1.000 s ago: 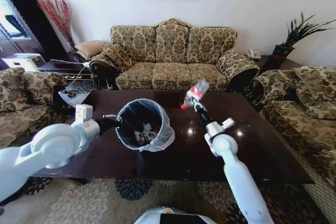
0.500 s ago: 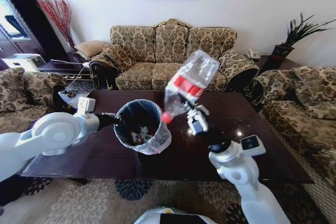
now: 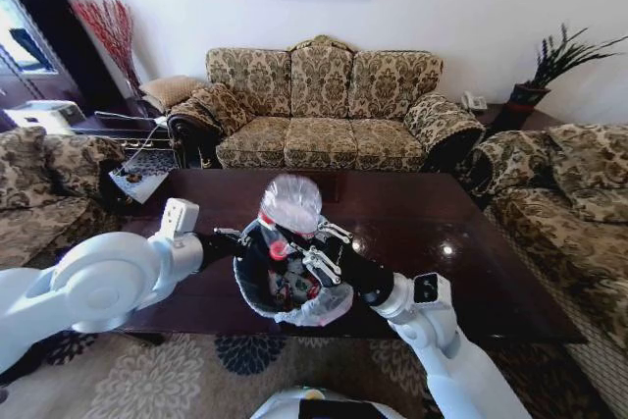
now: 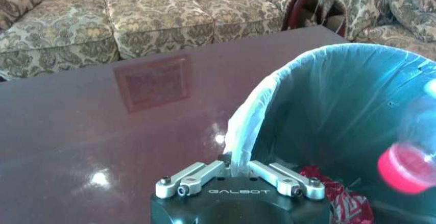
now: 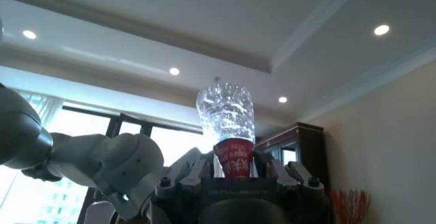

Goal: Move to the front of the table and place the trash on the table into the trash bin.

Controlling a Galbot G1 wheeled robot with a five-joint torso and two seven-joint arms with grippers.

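Now swung in from over the table to hang above the trash bin: right gripper, opening to let go of the clear bottle, cap pointing down into the bin. Left gripper pinching the bin's bagged rim, holding it over the table's near edge.

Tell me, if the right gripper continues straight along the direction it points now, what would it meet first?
Probably the ceiling. The right gripper points upward with the clear bottle cap-down over the bin's mouth, so the bottle's base would arrive first. Depth is unclear.
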